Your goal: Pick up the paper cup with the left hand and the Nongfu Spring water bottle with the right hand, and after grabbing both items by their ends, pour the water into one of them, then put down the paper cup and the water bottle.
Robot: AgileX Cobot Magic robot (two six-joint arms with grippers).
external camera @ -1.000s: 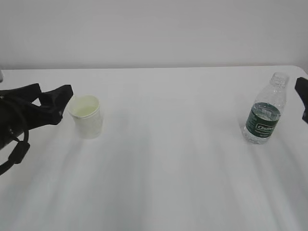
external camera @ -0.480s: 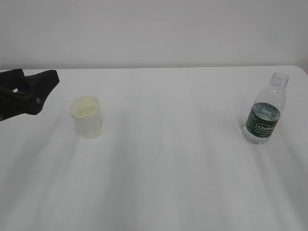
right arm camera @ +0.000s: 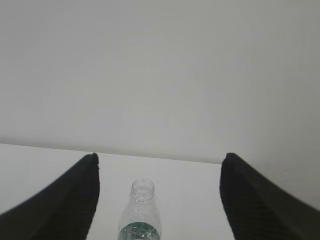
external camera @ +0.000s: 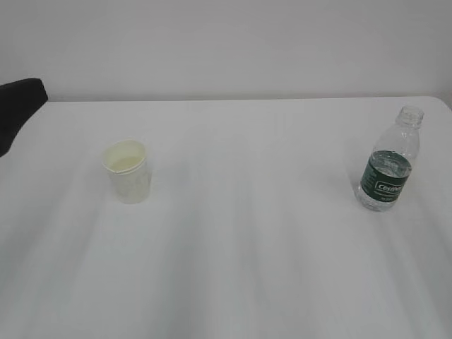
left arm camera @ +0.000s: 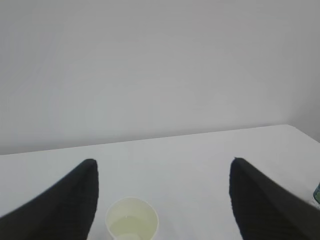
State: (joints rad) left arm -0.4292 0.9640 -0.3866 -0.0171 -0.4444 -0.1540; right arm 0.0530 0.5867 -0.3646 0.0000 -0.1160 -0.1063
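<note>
The left pincer (left arm camera: 162,172) hangs clear of the white worktop (external camera: 247,240) with its two black fingers (left arm camera: 75,200) spread wide apart, gripping nothing. In the left wrist view the paper cup (left arm camera: 132,226) stands upright below and between those fingers, nearer the left one, touching neither. From the exterior view only a dark piece of the left arm (external camera: 18,109) shows at the left edge, well apart from the paper cup (external camera: 127,171), which stands on the left half of the worktop with a pale pool of water (external camera: 127,163) inside.

The right pincer (right arm camera: 159,167) is likewise spread wide and holds nothing; its fingers (right arm camera: 70,200) frame the Nongfu Spring water bottle (right arm camera: 141,212) from above without touching it. It lies outside the exterior view. There the capless bottle (external camera: 388,161) stands upright near the worktop's right edge, dark green label band facing the camera, far from the cup.
</note>
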